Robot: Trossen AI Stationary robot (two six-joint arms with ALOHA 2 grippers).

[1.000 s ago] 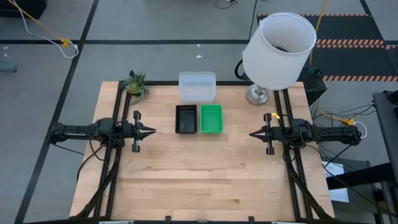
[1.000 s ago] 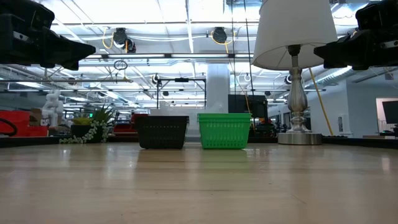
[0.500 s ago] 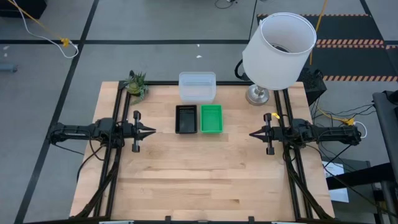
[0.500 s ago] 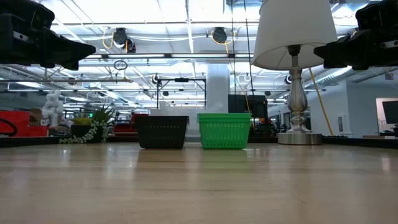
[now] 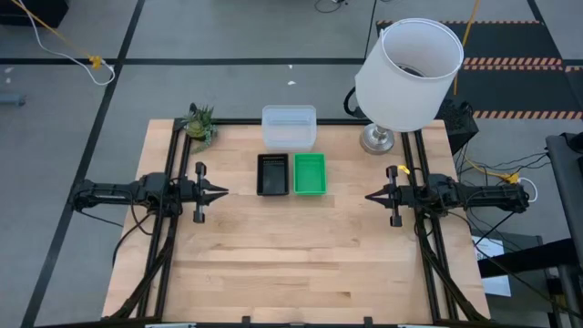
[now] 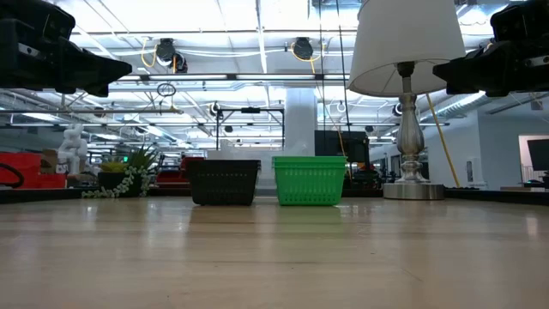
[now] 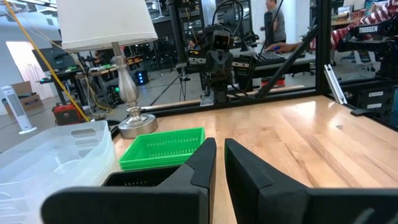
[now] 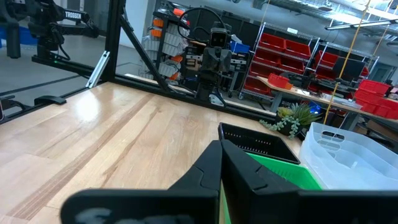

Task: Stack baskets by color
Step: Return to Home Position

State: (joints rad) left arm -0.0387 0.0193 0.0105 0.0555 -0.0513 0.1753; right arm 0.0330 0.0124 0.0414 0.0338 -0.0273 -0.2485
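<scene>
Three stacks of baskets stood on the wooden table (image 5: 291, 264), one for each colour. The black stack (image 5: 272, 174) and the green stack (image 5: 310, 173) sat side by side near the middle of the table, long sides parallel and just beside each other, with the black one on the left arm's side. The clear stack (image 5: 289, 127) stood just behind the pair, at the table's far edge. How many baskets were nested in each stack could not be told from any view. From table height the black and green stacks each read as a single block, about equal in height.

Two other things shared the table. One lamp with a white shade (image 5: 407, 73) stood on its silver base at the far right corner, and one small green plant figure (image 5: 199, 125) stood at the far left corner.

Both arms lay stretched low over the table's side edges, pointing inward at each other, well apart from the baskets. The left gripper (image 5: 221, 191) hung over the left side with its fingers drawn together to a point; its wrist view showed only a thin slit between them and nothing held. The right gripper (image 5: 371, 195) hung over the right side with its fingers pressed together, also empty.
</scene>
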